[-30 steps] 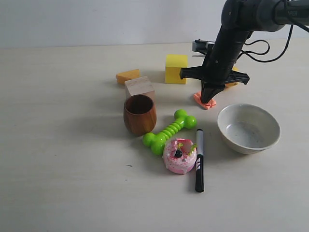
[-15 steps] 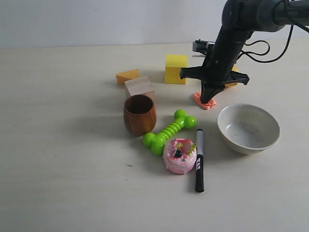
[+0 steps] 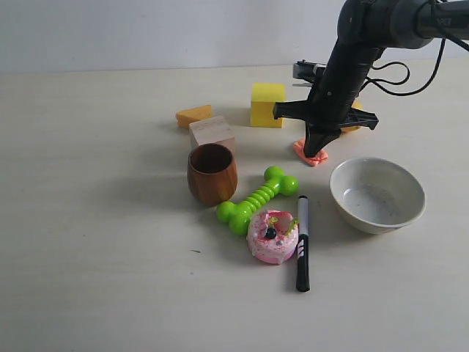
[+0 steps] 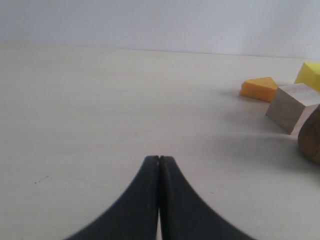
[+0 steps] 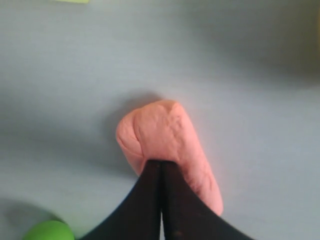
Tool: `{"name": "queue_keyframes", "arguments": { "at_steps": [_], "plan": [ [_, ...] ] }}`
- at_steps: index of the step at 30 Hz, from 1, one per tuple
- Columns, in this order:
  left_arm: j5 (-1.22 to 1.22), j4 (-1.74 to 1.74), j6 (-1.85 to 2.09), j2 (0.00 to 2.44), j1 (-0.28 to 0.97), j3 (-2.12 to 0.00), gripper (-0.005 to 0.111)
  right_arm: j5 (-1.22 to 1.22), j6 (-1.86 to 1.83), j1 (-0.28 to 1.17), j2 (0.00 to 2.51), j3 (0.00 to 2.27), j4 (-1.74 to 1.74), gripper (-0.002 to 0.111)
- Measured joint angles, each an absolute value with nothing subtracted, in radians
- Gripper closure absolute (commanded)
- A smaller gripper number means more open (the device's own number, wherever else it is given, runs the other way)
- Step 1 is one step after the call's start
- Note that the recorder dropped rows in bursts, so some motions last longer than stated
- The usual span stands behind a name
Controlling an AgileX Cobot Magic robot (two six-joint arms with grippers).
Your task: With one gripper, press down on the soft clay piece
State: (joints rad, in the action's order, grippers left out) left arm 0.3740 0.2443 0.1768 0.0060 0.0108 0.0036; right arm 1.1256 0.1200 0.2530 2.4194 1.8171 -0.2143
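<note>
The soft clay piece is a flat salmon-pink lump on the table, right of the middle, between the yellow cube and the bowl. My right gripper points straight down onto it, fingers shut together, tips resting on the clay's top. In the right wrist view the shut gripper touches the clay, which spreads out beyond the tips. My left gripper is shut on nothing above bare table; it does not show in the exterior view.
Around the clay: a yellow cube, an orange wedge, a wooden block, a brown wooden cup, a green bone toy, a pink frosted donut, a black marker, and a white bowl.
</note>
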Motion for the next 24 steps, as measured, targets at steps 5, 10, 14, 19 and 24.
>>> {"name": "queue_keyframes", "arguments": {
  "at_steps": [5, 10, 14, 19, 24],
  "plan": [
    [0.374, 0.244, 0.177, 0.006, 0.011, 0.004, 0.107, 1.13, 0.12, 0.253, 2.423, 1.821, -0.217, 0.108],
    [0.374, 0.244, 0.177, 0.006, 0.011, 0.004, 0.107, 1.13, 0.12, 0.253, 2.423, 1.821, -0.218, 0.108],
    [0.374, 0.244, 0.177, 0.006, 0.011, 0.004, 0.107, 1.132, 0.12, 0.253, 2.425, 1.821, -0.218, 0.108],
    [0.374, 0.244, 0.177, 0.006, 0.011, 0.004, 0.107, 1.134, 0.12, 0.251, 2.425, 1.821, -0.224, 0.108],
    [0.374, 0.244, 0.177, 0.006, 0.011, 0.004, 0.107, 1.135, 0.12, 0.251, 2.425, 1.821, -0.224, 0.108]
  ]
}}
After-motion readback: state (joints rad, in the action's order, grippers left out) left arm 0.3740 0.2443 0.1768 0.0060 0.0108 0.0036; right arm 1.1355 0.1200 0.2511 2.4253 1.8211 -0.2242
